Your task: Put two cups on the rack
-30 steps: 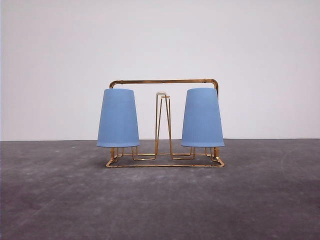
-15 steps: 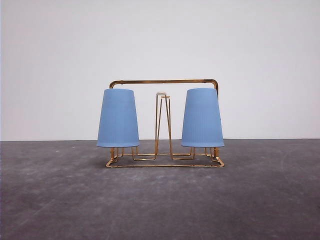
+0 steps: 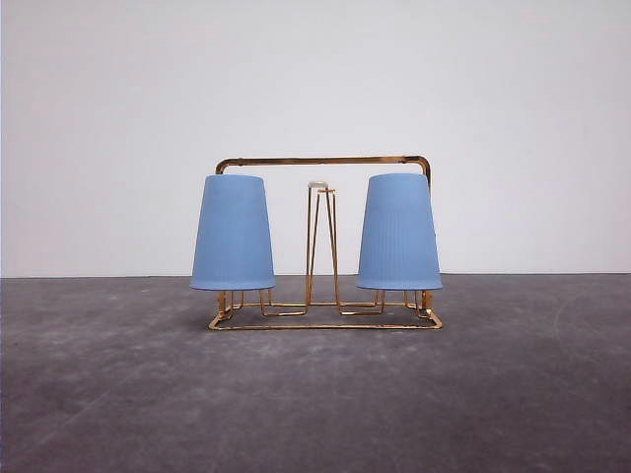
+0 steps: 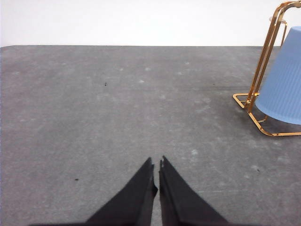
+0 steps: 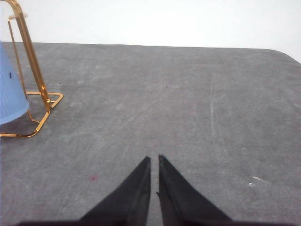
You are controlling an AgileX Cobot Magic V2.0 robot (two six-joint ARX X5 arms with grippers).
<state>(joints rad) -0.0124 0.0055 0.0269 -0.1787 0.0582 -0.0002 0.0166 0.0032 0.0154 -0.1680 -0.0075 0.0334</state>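
Cups were light blue w/ fine vertical ribbing. Rack was gold wire, one prong white-tipped. Tabletop was mottled dark grey; wall white. Hands black.

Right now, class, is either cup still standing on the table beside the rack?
No. In the front view both cups sit upside down on the rack.
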